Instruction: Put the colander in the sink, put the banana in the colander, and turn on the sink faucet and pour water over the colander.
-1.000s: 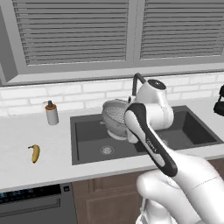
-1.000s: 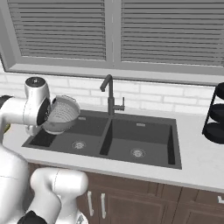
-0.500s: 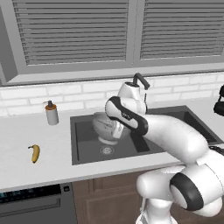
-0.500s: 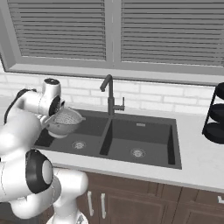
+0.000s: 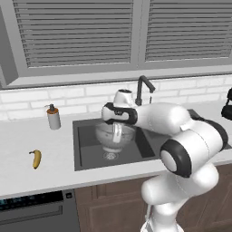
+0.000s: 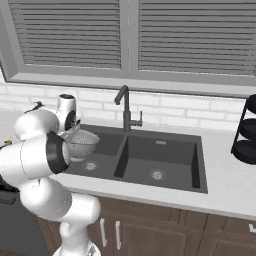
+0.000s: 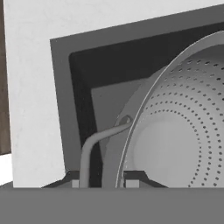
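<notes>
The colander [image 5: 108, 137] hangs low inside the left basin of the sink [image 5: 88, 152], just above the drain. My gripper [image 5: 117, 135] reaches down from above and is shut on its rim. In the hand view the rim runs between my fingertips [image 7: 131, 183], the perforated colander [image 7: 179, 131] spreads to the right, and its wire handle [image 7: 89, 151] curves to the left. From the right side the colander [image 6: 84, 144] sits tilted in the sink [image 6: 165, 147]. The banana [image 5: 36, 158] lies on the counter left of the sink. The sink faucet [image 5: 142, 89] stands behind the divider, with no water running.
A white soap bottle [image 5: 53, 118] stands on the counter behind the sink's left corner. A black tiered rack [image 6: 246, 134] sits at the far right. The white counter [image 5: 27, 181] runs along the front, and the window sill is above the tiled wall.
The arm swung down and left, taking the colander from above the sink's back edge down into the left basin. The banana and faucet have not moved.
</notes>
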Tool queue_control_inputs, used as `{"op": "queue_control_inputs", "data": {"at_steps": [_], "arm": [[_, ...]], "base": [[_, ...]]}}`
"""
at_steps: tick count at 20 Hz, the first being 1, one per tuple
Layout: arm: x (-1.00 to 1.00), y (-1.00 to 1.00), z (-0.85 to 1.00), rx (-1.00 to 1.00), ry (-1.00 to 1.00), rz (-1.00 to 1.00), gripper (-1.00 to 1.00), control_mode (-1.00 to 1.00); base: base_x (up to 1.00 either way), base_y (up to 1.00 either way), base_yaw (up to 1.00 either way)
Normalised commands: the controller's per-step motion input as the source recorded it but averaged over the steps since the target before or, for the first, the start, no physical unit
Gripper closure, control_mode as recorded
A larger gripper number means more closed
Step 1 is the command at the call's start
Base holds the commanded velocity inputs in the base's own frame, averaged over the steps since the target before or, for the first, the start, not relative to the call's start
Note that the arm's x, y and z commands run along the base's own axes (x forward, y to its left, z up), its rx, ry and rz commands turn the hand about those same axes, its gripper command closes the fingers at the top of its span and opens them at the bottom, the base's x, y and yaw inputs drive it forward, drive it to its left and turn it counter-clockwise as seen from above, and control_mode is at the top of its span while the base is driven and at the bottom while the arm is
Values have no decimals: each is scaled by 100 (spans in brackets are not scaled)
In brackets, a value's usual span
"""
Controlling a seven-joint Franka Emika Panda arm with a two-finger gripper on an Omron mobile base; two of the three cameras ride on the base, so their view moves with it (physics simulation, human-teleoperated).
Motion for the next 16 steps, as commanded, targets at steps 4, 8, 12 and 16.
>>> {"op": "queue_control_inputs", "data": {"at_steps": [4, 8, 12, 16], "arm": [[22, 0, -61, -20, -1, -8, 100, -100], [25, -8, -54, -19, -2, -20, 100, -100], [49, -18, -36, -7, 1, -16, 100, -100], [48, -8, -43, 0, 0, -14, 100, -100]], "base": [[0, 0, 0], [0, 0, 0], [0, 0, 0], [0, 0, 0]]}}
